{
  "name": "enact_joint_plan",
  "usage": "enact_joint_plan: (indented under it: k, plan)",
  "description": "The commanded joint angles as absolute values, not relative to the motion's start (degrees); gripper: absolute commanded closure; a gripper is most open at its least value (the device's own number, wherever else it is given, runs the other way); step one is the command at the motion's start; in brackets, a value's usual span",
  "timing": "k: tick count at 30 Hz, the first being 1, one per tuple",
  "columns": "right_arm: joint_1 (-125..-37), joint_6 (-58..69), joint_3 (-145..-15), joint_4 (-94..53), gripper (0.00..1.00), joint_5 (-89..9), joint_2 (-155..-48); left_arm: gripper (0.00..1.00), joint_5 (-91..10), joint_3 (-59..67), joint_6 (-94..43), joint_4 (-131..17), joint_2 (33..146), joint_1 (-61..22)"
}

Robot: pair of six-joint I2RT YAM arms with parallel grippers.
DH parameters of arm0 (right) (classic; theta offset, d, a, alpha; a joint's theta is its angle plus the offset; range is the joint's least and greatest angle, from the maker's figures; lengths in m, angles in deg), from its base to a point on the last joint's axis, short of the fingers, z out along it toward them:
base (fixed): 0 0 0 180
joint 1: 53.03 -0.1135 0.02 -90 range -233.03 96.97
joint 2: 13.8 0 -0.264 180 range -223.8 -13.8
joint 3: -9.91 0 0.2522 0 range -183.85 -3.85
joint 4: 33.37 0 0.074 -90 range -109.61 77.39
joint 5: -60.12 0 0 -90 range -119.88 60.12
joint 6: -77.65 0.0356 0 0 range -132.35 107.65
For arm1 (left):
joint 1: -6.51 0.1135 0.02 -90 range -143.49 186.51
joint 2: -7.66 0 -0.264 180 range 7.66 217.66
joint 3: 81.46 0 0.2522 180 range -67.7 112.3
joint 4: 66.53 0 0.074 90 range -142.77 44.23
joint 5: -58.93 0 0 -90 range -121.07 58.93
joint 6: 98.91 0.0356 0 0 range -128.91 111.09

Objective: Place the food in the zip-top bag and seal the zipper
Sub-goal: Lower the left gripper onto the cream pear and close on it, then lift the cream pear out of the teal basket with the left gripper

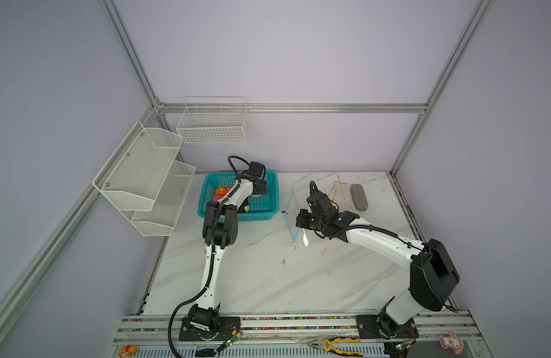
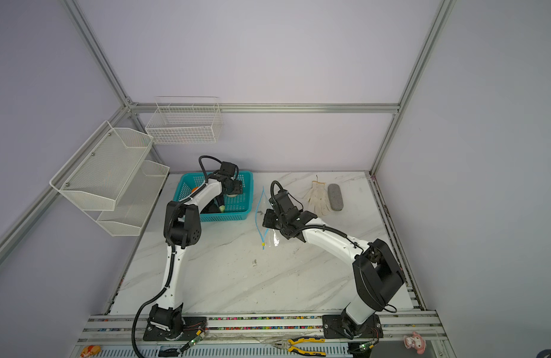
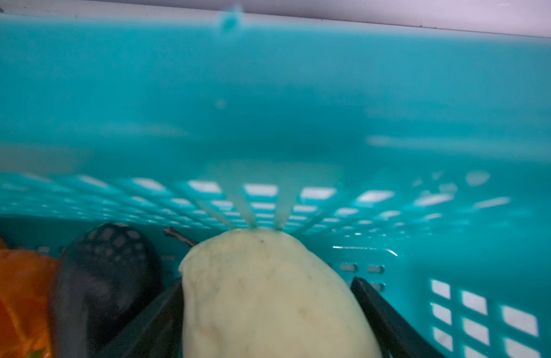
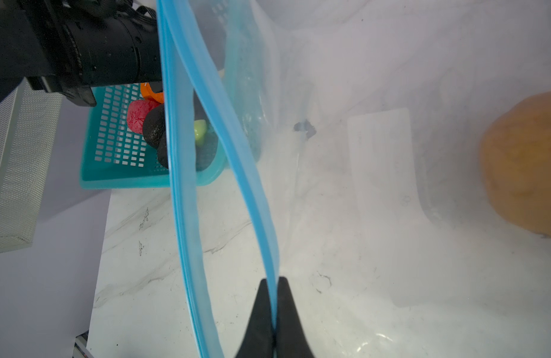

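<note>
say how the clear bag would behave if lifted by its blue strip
Likely floppy: the zip-top bag is thin, crinkled film, and its zipper bows where the right gripper pinches it. Probably light, but the orange-brown food seemingly inside may drag that end down.

We see a marbled surface (image 1: 268, 279): basket (image 1: 237, 217) by its far left corner, bag (image 1: 294, 201) mid-way, glove (image 1: 341, 195) and grey case (image 1: 359, 197) far right.
</note>
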State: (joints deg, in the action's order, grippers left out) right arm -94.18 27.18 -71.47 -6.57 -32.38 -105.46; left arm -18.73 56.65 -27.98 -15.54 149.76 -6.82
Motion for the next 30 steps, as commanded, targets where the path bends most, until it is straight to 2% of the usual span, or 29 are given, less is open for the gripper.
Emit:
enact_joint_plan:
  k: [1, 8, 16, 30]
  plan:
    - [-94.0, 27.7, -71.2, -7.3, 1.0, -31.9, -105.6, 0.23, -17.7, 62.2, -28.4, -16.0, 149.7, -6.8]
    - [-94.0, 27.9, -71.4, -7.4, 1.0, -31.8, -105.8, 0.3, -20.0, 60.5, -29.4, -15.9, 147.9, -6.8]
    - [-94.0, 28.2, -71.1, -8.6, 1.0, -32.3, -106.2, 0.37, -22.0, 52.0, -31.0, -15.8, 142.0, -6.9]
    - [-94.0, 27.9, -71.2, -9.6, 1.0, -33.1, -106.6, 0.42, -25.4, 43.0, -33.1, -15.2, 135.1, -8.0]
